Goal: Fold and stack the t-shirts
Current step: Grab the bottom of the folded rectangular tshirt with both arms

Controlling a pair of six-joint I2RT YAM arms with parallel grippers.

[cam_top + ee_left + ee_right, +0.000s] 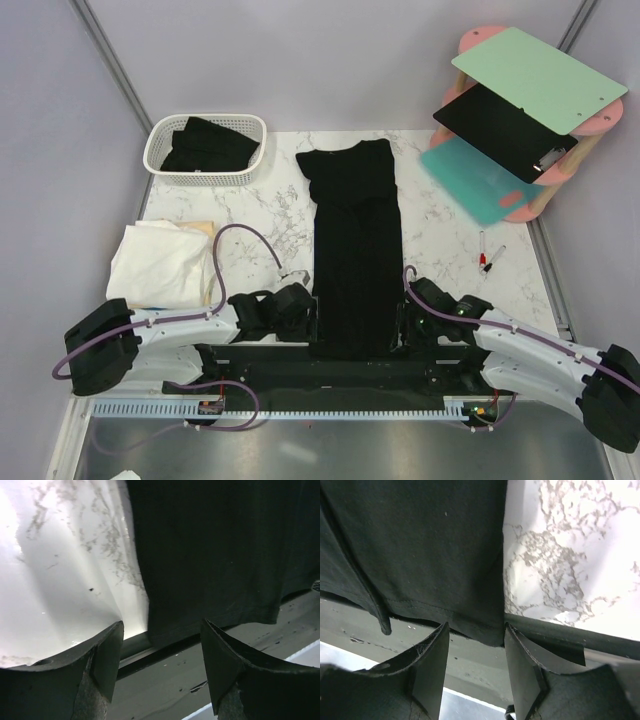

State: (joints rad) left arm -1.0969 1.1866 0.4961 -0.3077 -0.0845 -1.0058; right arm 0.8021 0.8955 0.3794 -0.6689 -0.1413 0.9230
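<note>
At either hem corner of the black t-shirt (355,250), left gripper (161,625) and right gripper (476,626) gape empty.

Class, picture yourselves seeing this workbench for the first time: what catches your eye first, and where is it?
A black t-shirt, folded into a long narrow strip, runs down the middle of the marble table, with the left gripper and right gripper at its near corners, jaws apart. A stack of pale shirts lies to its left, and a pink rack of green and black boards stands at the far right.
</note>
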